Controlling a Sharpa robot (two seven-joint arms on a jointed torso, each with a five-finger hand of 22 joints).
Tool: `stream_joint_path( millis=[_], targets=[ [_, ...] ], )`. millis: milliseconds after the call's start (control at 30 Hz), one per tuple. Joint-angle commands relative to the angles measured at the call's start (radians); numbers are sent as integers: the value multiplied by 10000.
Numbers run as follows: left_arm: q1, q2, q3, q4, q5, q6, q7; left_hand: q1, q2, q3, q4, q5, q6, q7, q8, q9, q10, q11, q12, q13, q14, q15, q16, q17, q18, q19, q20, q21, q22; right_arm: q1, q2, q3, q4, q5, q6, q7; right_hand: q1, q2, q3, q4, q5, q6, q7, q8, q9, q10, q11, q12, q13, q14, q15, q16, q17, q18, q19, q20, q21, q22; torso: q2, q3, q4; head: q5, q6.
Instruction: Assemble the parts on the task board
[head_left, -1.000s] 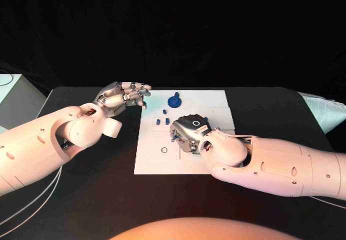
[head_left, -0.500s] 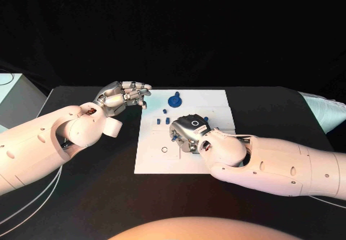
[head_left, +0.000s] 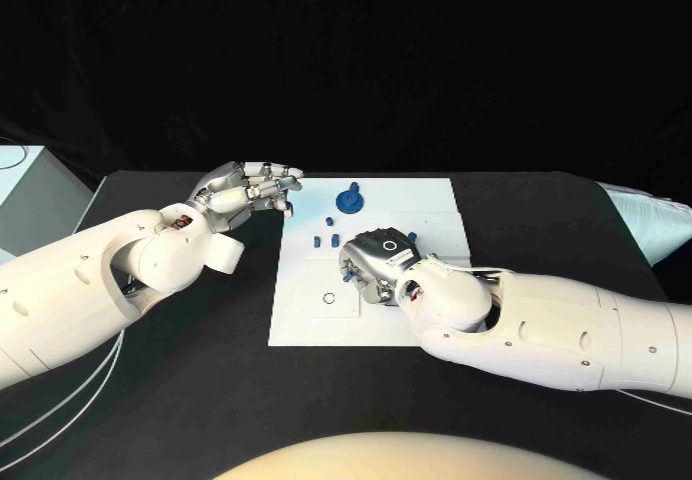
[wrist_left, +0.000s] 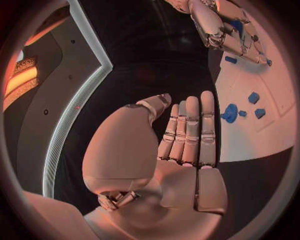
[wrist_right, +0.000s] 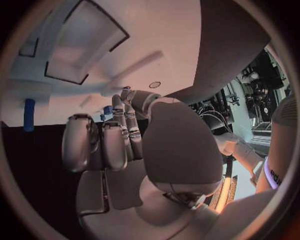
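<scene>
The right robot hand (head_left: 378, 268) sits palm-down over the middle of the board (head_left: 433, 205), fingers curled toward the white surface. Those fingers seem to pinch a small blue part — the head view shows it at their tips, and the wrist view shows blue there too. Just beyond its fingertips lie a small blue peg (head_left: 316, 241) and, farther out, a round blue part (head_left: 349, 203) standing on the board. The left robot hand (head_left: 248, 190) hovers above the counter (head_left: 188, 380) beside the board's far corner, fingers together and holding nothing. My judgement: the right hand is working at a part under its palm, so it should keep pressure light and vertical — the left staying apart.
</scene>
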Motion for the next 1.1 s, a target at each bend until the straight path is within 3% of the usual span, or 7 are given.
stream_joint_path(
  millis=[33, 433, 1100],
  targets=[
    [-5, 11, 7, 19, 40, 185, 28, 2, -40, -60, 4, 45, -30, 3, -69, -11, -57, 24, 18, -8, 35, 33, -60, -8, 58, 48, -11, -33, -8, -1, 25, 1, -25, -129, 167, -23, -62, 94, 61, -37, 5, 45, 7, 48, 12, 362, -264, 34, 6, 424, -73, 22, -22, -121, 202, -37, 38, 780, 2, -6, 4, 0, -12],
    [-4, -4, 6, 35, 40, 191, 1, 2, -40, -60, 4, 45, -30, 3, -69, -11, -57, 24, 18, -8, 35, 33, -60, -8, 58, 48, -11, -33, -8, -1, 126, -3, -184, -110, 160, -9, -62, 94, 61, -37, 5, 45, 7, 48, 12, 362, -264, 34, 6, 424, -73, 22, -22, -121, 202, -37, 38, 780, 3, -7, 6, 18, -28],
    [-3, -26, 6, 53, 27, 180, -58, 2, -40, -60, 4, 45, -30, 3, -69, -11, -57, 24, 18, -8, 35, 33, -60, -8, 58, 48, -11, -33, -8, -15, 254, -40, -238, 93, 510, 268, -127, 80, 60, -48, -23, 25, 18, 46, 26, 351, -254, 12, -3, 414, -67, 0, -69, -111, 185, -34, -13, 757, -4, -3, 17, 15, -160]
  ],
)
